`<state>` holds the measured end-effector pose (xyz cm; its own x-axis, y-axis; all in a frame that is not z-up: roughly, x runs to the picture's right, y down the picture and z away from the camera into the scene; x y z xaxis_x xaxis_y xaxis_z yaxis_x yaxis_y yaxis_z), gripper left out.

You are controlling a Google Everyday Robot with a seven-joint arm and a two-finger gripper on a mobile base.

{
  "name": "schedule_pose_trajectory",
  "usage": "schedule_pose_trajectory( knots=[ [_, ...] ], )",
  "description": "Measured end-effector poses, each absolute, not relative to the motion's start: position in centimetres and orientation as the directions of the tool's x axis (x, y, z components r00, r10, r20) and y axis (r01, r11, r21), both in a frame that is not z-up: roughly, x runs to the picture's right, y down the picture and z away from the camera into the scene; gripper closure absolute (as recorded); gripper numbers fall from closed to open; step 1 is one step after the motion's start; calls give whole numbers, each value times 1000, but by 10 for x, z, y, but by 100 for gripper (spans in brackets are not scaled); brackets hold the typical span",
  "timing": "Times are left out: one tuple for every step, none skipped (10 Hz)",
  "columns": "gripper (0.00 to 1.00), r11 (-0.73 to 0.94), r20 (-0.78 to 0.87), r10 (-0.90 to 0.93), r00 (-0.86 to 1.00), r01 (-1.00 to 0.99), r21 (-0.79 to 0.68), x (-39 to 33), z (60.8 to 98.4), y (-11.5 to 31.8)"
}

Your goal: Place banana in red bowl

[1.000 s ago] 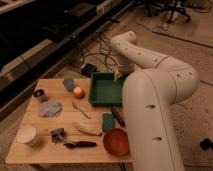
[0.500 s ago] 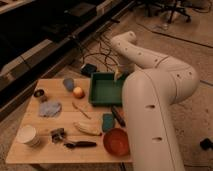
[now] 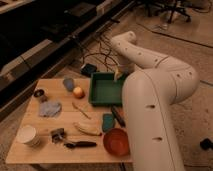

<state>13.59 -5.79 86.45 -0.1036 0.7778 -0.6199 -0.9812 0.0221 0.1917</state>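
The pale banana [image 3: 87,129] lies flat on the wooden table [image 3: 35,154], near the front and a little left of the red bowl [image 3: 116,141]. That bowl sits at the table's front right edge, close against my arm's white body, and its inside looks empty. My gripper [image 3: 118,75] hangs at the far right corner of the green tray [image 3: 101,95], well behind the banana and the bowl. It appears open, and nothing shows in it.
Left of the tray lie a round orange fruit [image 3: 78,92], a blue-grey object [image 3: 68,83], a can [image 3: 40,94] and a blue cloth [image 3: 50,108]. A white cup [image 3: 28,135], a black-handled tool [image 3: 80,144], a teal sponge [image 3: 108,122] and a dark bar [image 3: 118,116] lie nearer the front.
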Motion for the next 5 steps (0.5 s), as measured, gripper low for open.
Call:
schedule_pose_trajectory(
  knots=[
    [20, 48, -622, 779, -73, -983, 176, 131, 860, -57],
    [20, 73, -623, 781, -40, -985, 155, 121, 855, -53],
    [20, 110, -623, 782, 4, -985, 132, 106, 846, -48],
    [20, 143, -619, 784, 43, -983, 113, 91, 831, -39],
    [20, 178, -613, 785, 90, -980, 84, 76, 815, -30]
  ],
)
